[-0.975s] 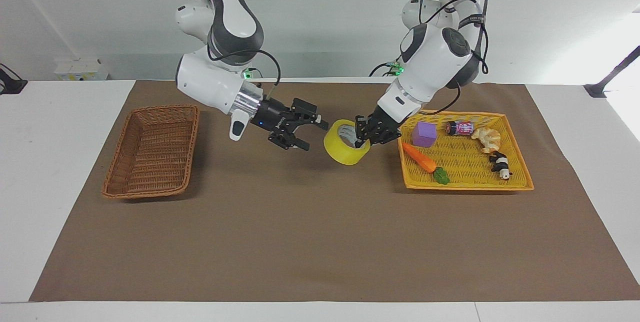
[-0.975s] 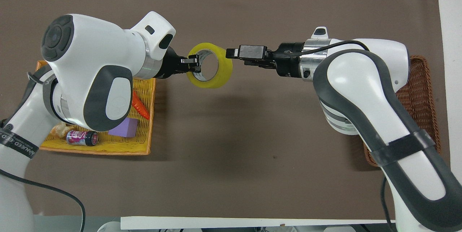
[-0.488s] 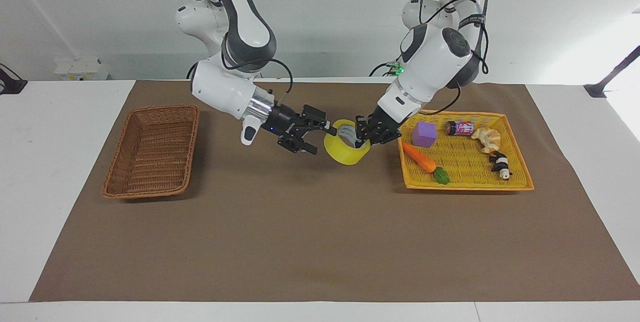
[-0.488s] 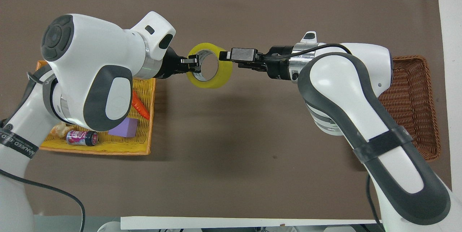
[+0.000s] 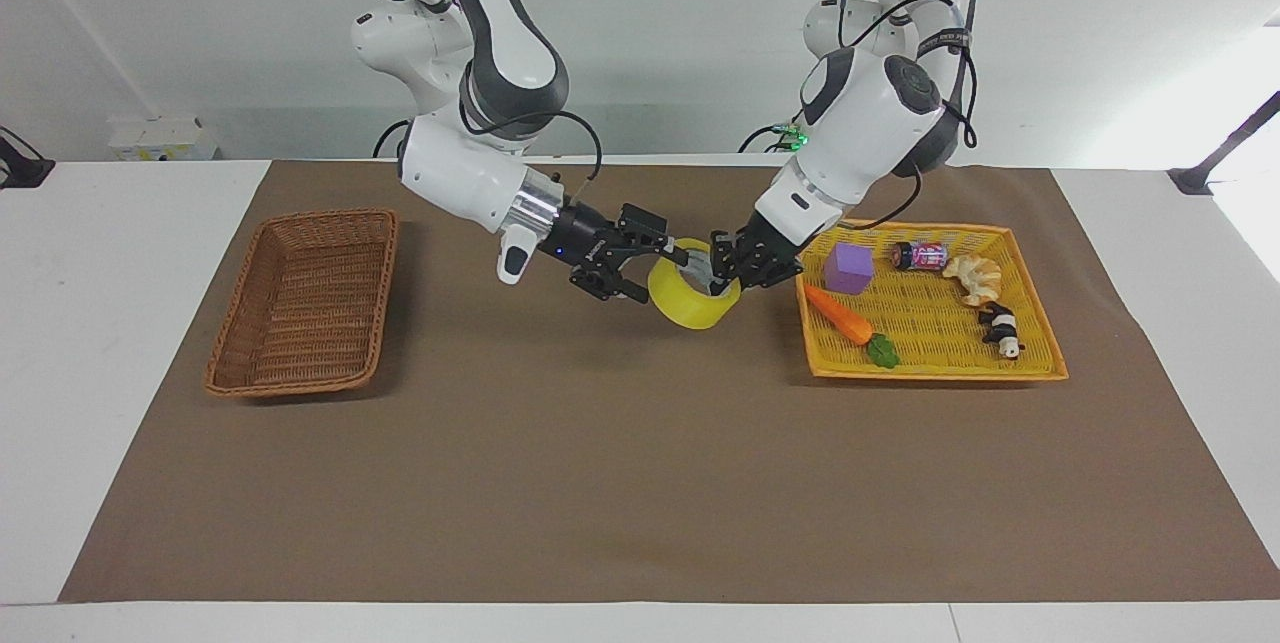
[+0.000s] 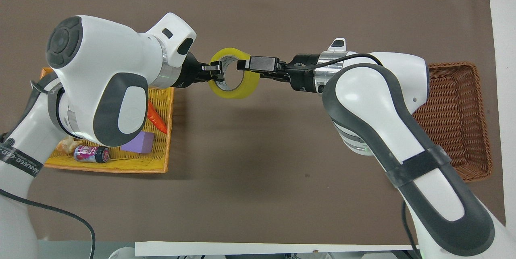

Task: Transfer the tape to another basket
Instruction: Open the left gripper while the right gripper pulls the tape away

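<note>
Left tool (image 5: 722, 268) clamps tape (image 5: 692, 301) rim, holding it above worktop (image 5: 600, 443). Right tool (image 5: 645, 268), fingers spread, straddles tape's other rim.

We can read only one piece of lettering: white capitals on the black strap (image 6: 19, 161) round the left arm, well back from the left gripper (image 6: 216, 72), showing roughly "NANEED-EED", partly cut off. The small can (image 6: 92, 154) in the yellow tray (image 6: 121, 165) beside that arm carries a pink label whose print we cannot make out.
</note>
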Available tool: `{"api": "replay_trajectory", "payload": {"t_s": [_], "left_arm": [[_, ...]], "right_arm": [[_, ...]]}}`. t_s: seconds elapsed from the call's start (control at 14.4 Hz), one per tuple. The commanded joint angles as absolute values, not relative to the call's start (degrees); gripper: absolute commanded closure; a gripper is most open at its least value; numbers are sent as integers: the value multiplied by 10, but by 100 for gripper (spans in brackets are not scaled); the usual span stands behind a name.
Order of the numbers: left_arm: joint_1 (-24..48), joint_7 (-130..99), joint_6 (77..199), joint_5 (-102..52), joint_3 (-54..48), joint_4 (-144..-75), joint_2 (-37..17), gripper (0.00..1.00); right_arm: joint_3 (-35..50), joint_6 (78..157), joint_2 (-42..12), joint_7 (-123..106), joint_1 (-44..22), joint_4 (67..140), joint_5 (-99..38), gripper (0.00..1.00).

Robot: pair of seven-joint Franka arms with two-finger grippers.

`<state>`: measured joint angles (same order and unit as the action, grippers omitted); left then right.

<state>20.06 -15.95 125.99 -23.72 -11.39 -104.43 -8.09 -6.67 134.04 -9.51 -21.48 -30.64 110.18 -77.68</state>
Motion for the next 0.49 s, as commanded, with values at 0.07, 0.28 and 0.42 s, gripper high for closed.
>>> {"api": "replay_trajectory", "payload": {"t_s": [0.07, 0.28, 0.42], "left_arm": [[207, -149, 1247, -250, -105, -1034, -81, 100], [207, -149, 1246, -250, -105, -1034, -81, 100], [207, -149, 1246, -250, -105, -1034, -81, 100]], "right_arm": [[-68, 1344, -95, -219, -307, 1103, -788, 14], [-68, 1343, -95, -220, -307, 1103, -788, 35], [-69, 1339, -95, -219, -306, 1103, -787, 76]]}}
